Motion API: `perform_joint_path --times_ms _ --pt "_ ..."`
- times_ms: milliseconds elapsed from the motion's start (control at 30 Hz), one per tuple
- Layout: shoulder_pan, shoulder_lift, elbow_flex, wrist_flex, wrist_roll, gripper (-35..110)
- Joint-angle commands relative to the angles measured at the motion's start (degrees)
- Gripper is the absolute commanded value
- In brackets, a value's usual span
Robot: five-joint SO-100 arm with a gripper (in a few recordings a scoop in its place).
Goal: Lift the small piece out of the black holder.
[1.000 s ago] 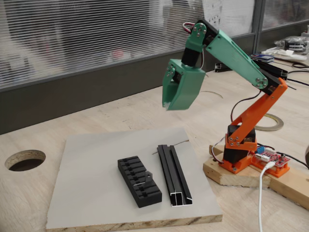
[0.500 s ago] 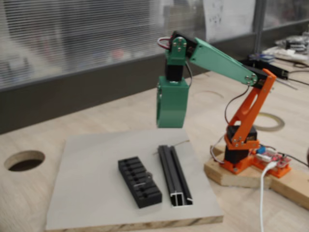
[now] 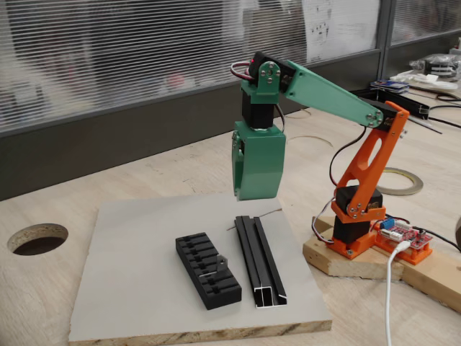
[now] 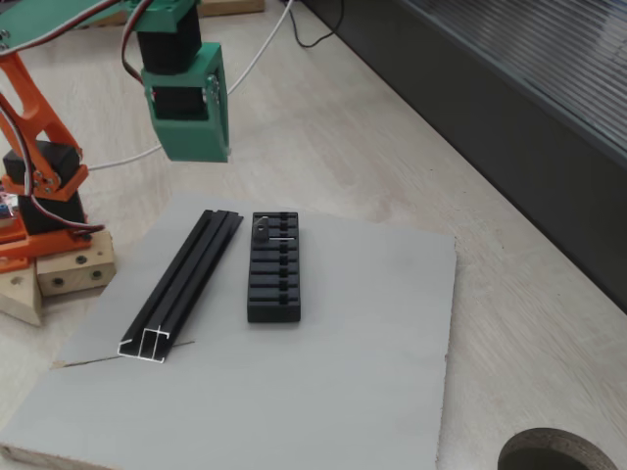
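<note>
**Above the grey board, green gripper hangs clear of the black holder**

On the wooden desk (image 3: 180,173) lies a grey board (image 3: 130,288); the black holder (image 3: 207,271) rests on it, beside a long black rail (image 3: 259,261) lying just at its 3 o'clock in this fixed view; the small piece (image 3: 218,264) stands in a slot near the holder's 5 o'clock end, tilted slightly, also seen in the other fixed view (image 4: 266,231); the gripper (image 3: 256,193) points downward in the air, well apart from the holder, toward its 12 o'clock; its fingers are closed; the orange base (image 3: 356,231) sits on a wooden block (image 3: 338,259).
</note>
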Motion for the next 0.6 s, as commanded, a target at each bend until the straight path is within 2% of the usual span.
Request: perform_joint_path --times_ms 0,567 --pt "-2.11 0.44 0.09 0.53 1.41 12" --pt "-1.41 0.44 0.18 -9.58 1.05 12"
